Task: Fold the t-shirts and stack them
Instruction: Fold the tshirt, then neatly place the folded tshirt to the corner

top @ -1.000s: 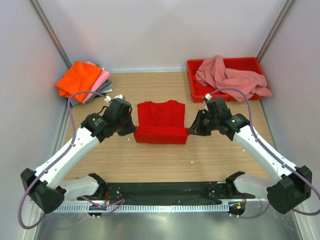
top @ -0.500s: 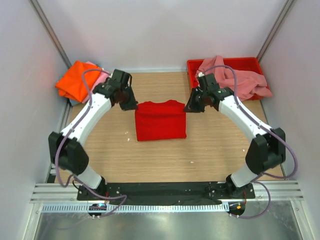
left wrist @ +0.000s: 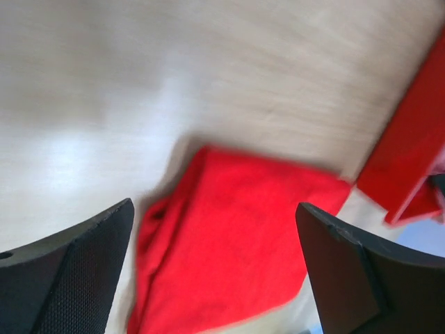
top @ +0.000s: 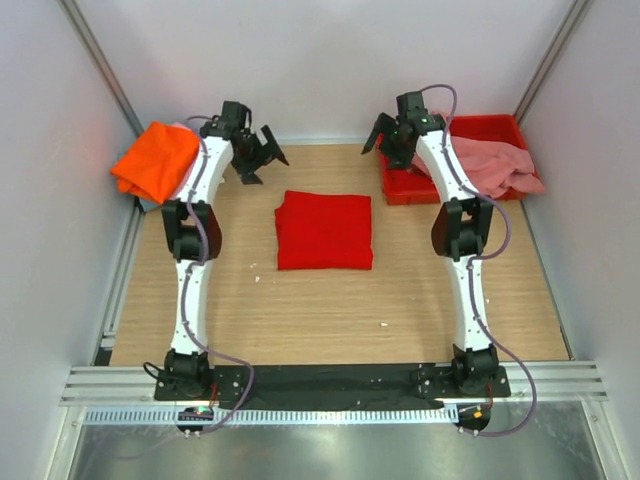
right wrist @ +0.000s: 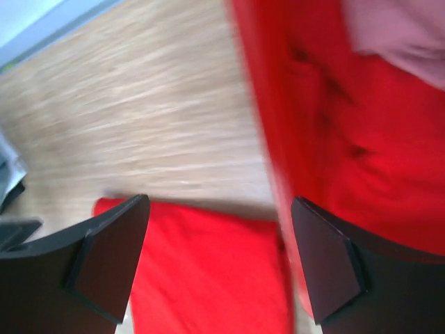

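T-shirts: you can count four. One is red, one orange, one dusty pink, and one shows only as a pale pink edge.
Red t-shirt (top: 324,230): one, folded into a flat rectangle. It lies on the middle of the table (top: 330,300), between the two arms and touching neither.
Orange t-shirt (top: 155,160): one, folded, on top of the pile in the far left corner, against the wall.
Pale pink edge (top: 182,128): one strip showing at the orange shirt's far side. The left arm hides the rest of the pile from you.
Dusty pink t-shirt (top: 495,165): one, crumpled and unfolded. It lies in the tray and spills over its right rim.
Tray (top: 400,187): one, red plastic, in the far right corner of the table.
Left claw (top: 262,160): released, its two fingers spread wide with nothing between them. It hangs near the pile, beyond the red shirt's far left corner. Your left wrist view shows the red shirt on the table below the gap.
Right claw (top: 388,148): released, two fingers apart and holding nothing, at the tray's left end. Your right wrist view shows the tray wall and the red shirt below.
Arms: two, both stretched far out from their bases.
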